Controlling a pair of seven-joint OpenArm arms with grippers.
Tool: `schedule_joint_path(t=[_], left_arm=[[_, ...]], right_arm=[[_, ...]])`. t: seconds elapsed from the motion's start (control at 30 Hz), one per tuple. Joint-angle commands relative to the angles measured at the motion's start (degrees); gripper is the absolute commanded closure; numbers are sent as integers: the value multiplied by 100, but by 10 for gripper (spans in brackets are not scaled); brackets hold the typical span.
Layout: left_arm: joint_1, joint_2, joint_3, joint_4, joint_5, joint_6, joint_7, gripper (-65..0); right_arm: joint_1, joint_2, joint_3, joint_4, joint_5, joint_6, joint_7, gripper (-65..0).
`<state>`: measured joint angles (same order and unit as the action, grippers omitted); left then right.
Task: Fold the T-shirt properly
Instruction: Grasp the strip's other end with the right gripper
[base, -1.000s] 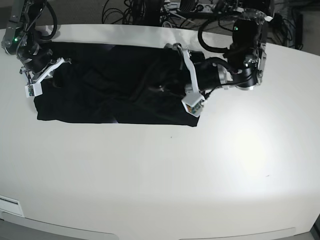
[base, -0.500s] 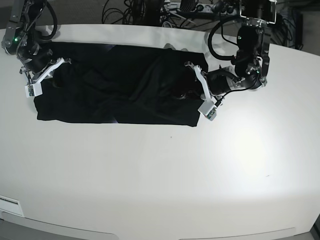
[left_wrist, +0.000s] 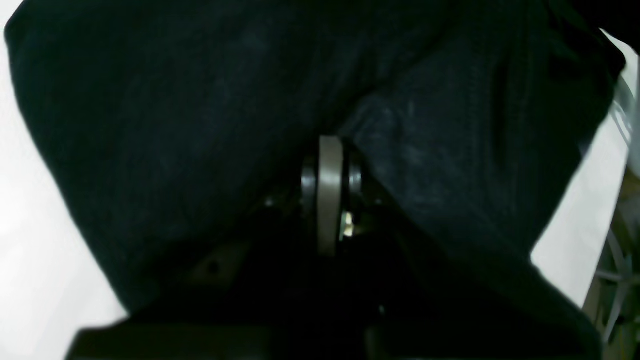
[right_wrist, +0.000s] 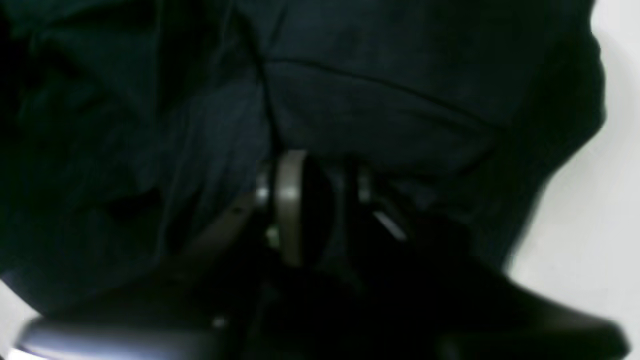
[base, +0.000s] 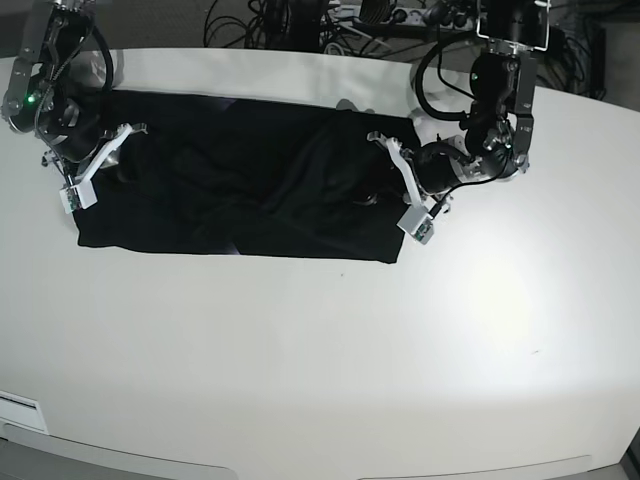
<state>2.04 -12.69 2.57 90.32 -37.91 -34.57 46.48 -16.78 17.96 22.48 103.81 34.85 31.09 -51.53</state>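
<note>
The black T-shirt (base: 230, 170) lies plain side up as a long wrinkled band across the far part of the white table (base: 320, 350). At the band's right end my left gripper (base: 382, 190) is shut on the T-shirt. The left wrist view shows its fingers (left_wrist: 330, 150) pressed together with dark cloth (left_wrist: 200, 100) draped around them. My right gripper (base: 115, 168) rests on the band's left end. In the right wrist view its fingers (right_wrist: 320, 170) stand apart, open, with cloth (right_wrist: 375, 50) lying over and around them.
Cables and equipment (base: 300, 20) crowd the table's far edge. Both arm bases stand at the back corners. A white label (base: 20, 410) sits at the front left edge. Bare white tabletop stretches in front of the shirt.
My left gripper has come down and moved to the right over the shirt's right end, and the band has shifted slightly. The right gripper's fingers have parted, and that arm has shifted slightly.
</note>
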Motion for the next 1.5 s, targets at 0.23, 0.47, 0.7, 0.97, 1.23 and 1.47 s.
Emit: schedule_joint_path(t=[0.23, 0.47, 0.7, 0.97, 1.23, 1.47], left_arm=[[136, -68, -22, 17, 341, 225, 461, 0], [251, -66, -22, 20, 234, 223, 452, 0], [317, -96, -22, 20, 297, 212, 457, 0], [317, -96, -22, 20, 299, 201, 455, 0], [315, -94, -22, 20, 293, 201, 448, 0], [317, -96, -22, 20, 297, 199, 437, 0]], right_arm=[[424, 225, 516, 278, -1198, -1373, 107, -364], [424, 221, 533, -396, -595, -1220, -688, -437], [426, 190, 540, -710, 564, -1270, -828, -437], [426, 190, 837, -1766, 1342, -662, -826, -437], [424, 192, 1545, -2555, 2691, 210, -1425, -437], [354, 219, 1547, -2555, 2988, 367, -1596, -437]])
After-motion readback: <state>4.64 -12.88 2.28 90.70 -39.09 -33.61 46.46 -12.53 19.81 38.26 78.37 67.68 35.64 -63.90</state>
